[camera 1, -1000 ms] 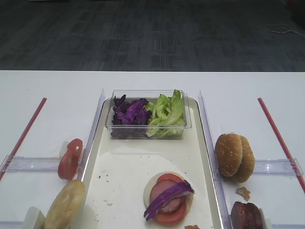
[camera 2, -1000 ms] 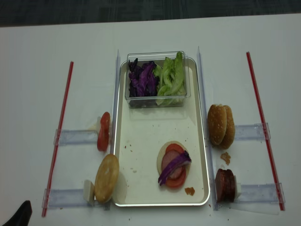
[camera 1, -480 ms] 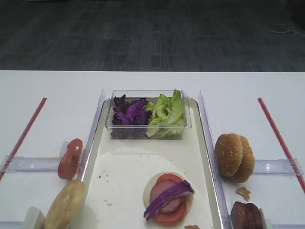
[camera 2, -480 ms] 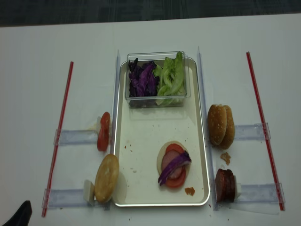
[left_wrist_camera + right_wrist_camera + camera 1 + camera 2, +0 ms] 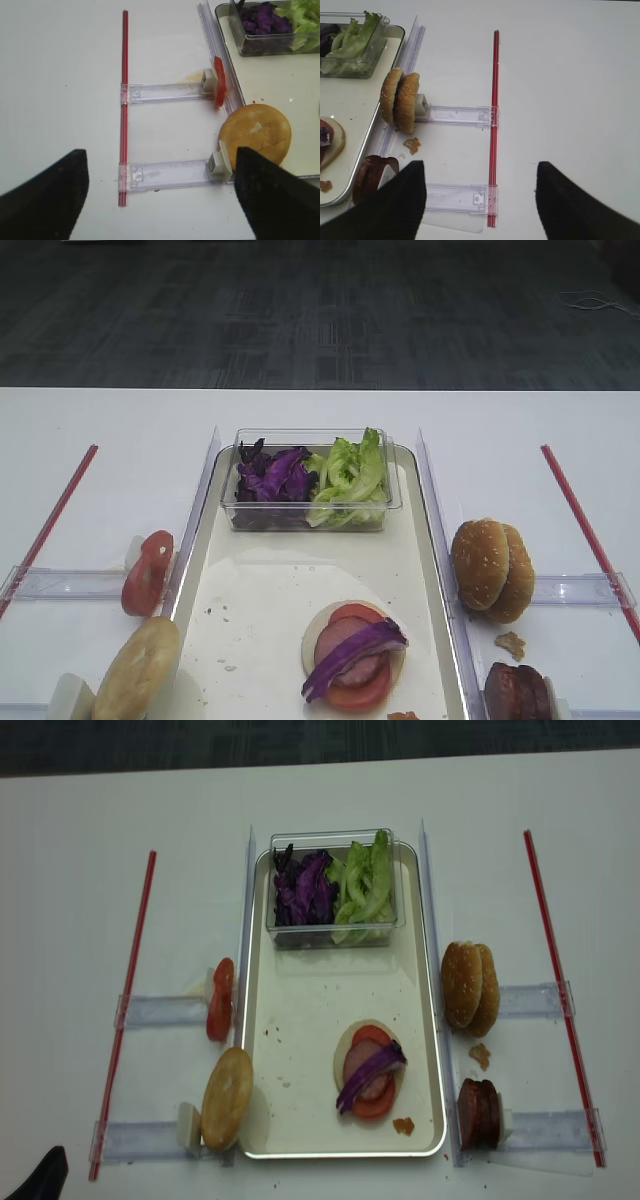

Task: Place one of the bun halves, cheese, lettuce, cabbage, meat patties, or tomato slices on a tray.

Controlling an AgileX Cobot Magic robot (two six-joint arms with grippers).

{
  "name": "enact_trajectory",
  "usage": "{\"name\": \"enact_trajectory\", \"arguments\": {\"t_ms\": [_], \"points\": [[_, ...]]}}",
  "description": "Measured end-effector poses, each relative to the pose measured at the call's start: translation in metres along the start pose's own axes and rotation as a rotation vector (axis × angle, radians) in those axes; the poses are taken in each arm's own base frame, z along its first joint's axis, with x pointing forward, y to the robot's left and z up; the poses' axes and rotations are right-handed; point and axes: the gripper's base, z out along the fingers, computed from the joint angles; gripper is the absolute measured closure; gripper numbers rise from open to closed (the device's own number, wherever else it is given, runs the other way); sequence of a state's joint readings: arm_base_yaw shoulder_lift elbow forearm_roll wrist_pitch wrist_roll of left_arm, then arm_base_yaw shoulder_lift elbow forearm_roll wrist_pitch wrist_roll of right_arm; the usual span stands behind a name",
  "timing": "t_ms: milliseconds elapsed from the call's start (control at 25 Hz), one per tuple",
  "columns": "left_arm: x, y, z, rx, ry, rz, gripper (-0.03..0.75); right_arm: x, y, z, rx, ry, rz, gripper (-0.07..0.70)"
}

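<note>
**Both grippers idle, stack half built**

Ahead and to the right of the left gripper — jaws spread wide, nothing held — the plain bun half stands on edge against its clear holder, just outside the tray. It looks light, soft and easily dented; I would pinch it gently across its flat faces. Right gripper: fingers apart, empty — the sesame bun halves stand ahead to its left, meat patties nearer.

Tray middle bare; clear tub blocks far end, stacked food near front
</note>
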State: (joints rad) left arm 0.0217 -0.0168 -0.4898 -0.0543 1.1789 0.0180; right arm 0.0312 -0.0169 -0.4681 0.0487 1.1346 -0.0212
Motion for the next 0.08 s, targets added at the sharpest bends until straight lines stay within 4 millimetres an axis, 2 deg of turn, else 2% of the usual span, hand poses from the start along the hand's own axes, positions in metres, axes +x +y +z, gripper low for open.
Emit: {"name": "enact_trajectory", "arguments": {"t_ms": [80], "points": [[0.0,0.0,0.0,0.0,0.0,0.0,0.16,0.0,0.0,0.0,0.0,0.0,0.0,0.142]]}}
